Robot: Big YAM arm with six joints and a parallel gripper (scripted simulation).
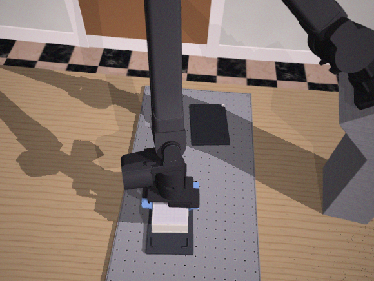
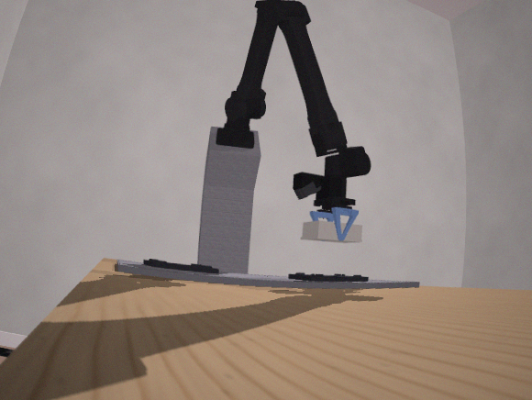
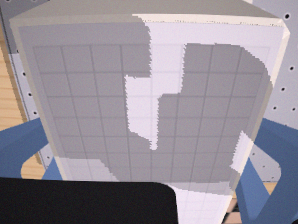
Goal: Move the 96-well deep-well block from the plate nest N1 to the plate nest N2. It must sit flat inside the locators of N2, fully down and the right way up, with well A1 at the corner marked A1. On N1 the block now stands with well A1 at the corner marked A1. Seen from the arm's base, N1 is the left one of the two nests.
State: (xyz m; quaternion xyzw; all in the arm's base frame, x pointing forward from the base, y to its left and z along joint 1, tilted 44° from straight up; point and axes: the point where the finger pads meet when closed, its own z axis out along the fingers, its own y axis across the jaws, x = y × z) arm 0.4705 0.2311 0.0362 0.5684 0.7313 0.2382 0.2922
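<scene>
Matt finishes all round the grey perforated baseplate [image 1: 226, 206].

The baseplate looks like dull grey metal, dotted with fine holes, lying on a wooden table [image 1: 58, 225] with plain grain lines and no shine. On the baseplate, both nests [image 1: 209, 125] [image 1: 169, 246] read as flat black matt plastic. Above the nearer nest, the deep-well block [image 1: 169, 219] looks like smooth off-white plastic with a faint grid on top. The gripper [image 2: 334, 225] has blue plastic-looking fingers [image 2: 343, 226]; the arm [image 1: 164, 64] is dark, satin-smooth.
</scene>
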